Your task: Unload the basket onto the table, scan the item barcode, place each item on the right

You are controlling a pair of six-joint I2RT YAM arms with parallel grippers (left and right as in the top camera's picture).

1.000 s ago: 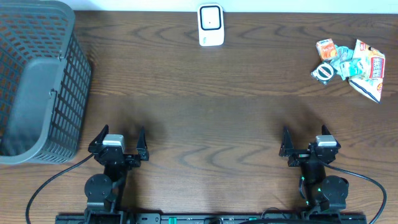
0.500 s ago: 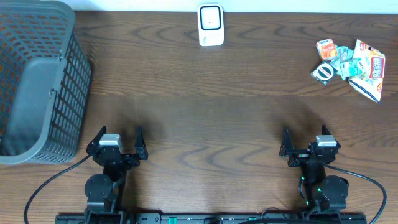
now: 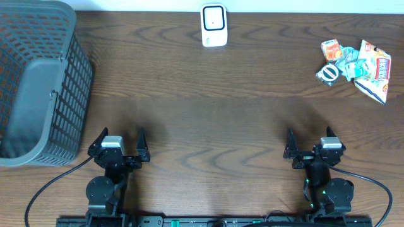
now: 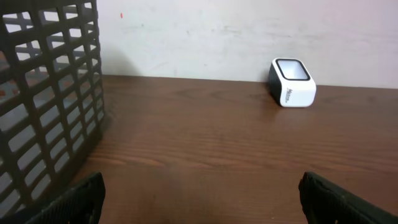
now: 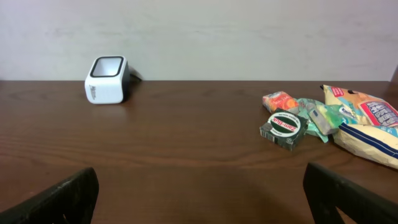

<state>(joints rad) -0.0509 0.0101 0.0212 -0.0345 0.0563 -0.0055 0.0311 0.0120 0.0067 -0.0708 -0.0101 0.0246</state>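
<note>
The white barcode scanner (image 3: 214,25) stands at the table's far edge, also seen in the left wrist view (image 4: 292,82) and the right wrist view (image 5: 107,79). A pile of items (image 3: 355,66) lies at the back right: a small dark box with a round label, an orange packet (image 5: 280,101), green packets (image 5: 320,115) and a snack bag (image 5: 367,124). My left gripper (image 3: 122,135) (image 4: 202,199) is open near the front edge, holding nothing. My right gripper (image 3: 308,134) (image 5: 202,196) is open too, over bare wood, far short of the items.
A tall grey mesh basket (image 3: 38,82) fills the back left corner, and its wall (image 4: 43,93) rises close on the left of my left gripper. A pale wall runs behind the table.
</note>
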